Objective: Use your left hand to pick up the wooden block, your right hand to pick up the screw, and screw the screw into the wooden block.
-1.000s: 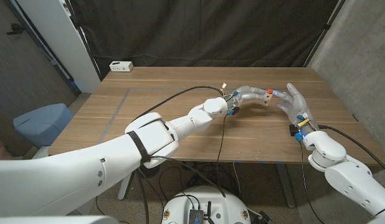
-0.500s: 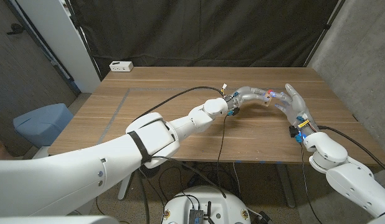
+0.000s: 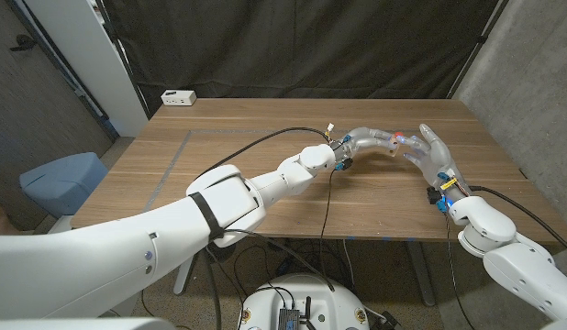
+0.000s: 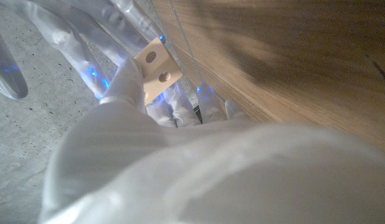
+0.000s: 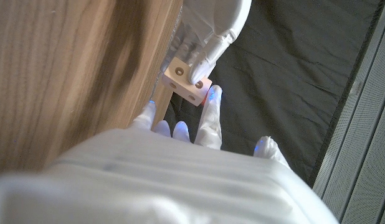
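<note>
now the right hand (image 3: 434, 152) has crept a bit closer to the left hand (image 3: 371, 142), which holds the block (image 5: 186, 79) up over the table (image 3: 219, 156). the right fingers (image 5: 211, 102) touch the block; i cannot tell if they pinch a screw. so the screwing looks near.

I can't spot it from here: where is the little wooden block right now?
The wooden block is held in the left hand, above the table's right half, with the right hand right against it.
</note>
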Controlling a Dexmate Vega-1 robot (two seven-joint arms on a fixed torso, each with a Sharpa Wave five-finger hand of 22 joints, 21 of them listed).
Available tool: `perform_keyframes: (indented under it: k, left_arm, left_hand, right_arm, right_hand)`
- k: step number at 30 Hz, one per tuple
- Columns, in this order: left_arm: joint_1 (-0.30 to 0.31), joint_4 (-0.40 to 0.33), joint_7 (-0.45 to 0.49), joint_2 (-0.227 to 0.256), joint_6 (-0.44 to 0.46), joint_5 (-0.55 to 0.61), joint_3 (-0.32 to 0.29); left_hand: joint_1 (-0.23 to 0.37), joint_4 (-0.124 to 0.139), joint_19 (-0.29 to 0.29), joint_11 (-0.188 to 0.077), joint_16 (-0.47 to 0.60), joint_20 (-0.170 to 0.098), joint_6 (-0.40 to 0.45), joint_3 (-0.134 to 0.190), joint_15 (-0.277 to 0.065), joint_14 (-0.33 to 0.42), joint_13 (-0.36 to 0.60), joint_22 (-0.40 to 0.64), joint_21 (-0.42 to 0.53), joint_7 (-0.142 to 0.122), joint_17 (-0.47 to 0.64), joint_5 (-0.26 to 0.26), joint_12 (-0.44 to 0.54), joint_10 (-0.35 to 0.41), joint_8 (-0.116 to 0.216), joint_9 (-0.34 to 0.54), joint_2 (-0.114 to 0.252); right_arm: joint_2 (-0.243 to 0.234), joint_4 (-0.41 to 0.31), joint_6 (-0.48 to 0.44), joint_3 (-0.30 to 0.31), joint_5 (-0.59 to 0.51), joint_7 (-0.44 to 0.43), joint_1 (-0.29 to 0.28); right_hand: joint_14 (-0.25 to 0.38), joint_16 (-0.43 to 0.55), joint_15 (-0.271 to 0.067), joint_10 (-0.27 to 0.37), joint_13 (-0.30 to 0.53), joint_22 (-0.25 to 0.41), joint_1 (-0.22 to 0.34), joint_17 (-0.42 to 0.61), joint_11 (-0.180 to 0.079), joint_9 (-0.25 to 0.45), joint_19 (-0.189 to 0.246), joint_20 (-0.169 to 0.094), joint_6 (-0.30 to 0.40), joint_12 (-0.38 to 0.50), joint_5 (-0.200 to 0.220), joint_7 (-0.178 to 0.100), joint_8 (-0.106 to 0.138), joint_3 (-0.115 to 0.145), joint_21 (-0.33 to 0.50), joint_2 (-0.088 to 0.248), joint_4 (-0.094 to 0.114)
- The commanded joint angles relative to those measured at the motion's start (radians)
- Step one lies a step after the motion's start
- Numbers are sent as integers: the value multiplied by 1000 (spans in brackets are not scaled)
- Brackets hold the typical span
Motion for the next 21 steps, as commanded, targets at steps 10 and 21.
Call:
perform_keyframes:
  k: [10, 21]
  left_arm:
    - [-7, 23, -1, -6, -25, 1, -5]
    - [0, -15, 6, 8, 3, 2, -1]
  left_hand:
    - [-17, 45, 12, -3, 0, -2, 81, 44, -96, 11, 5, 3, 0, 34, 4, 7, 17, 12, 11, 3, 40]
    - [-16, 43, 13, -2, -1, -3, 80, 45, -96, 12, 5, 3, 0, 32, 3, 8, 17, 12, 11, 3, 39]
  right_arm:
    - [34, -27, -15, 16, -39, -75, -15]
    - [44, -22, -27, 12, -47, -89, -3]
  right_hand:
    - [6, 6, -7, 2, 3, 3, 1, -1, 24, 1, 11, -1, -35, -6, 7, 1, -30, -2, 5, 6, -1]
    - [-1, 1, -2, -37, 3, 3, 5, -1, 36, 2, 13, 1, -118, -21, 7, -12, -64, -2, 3, 4, -4]
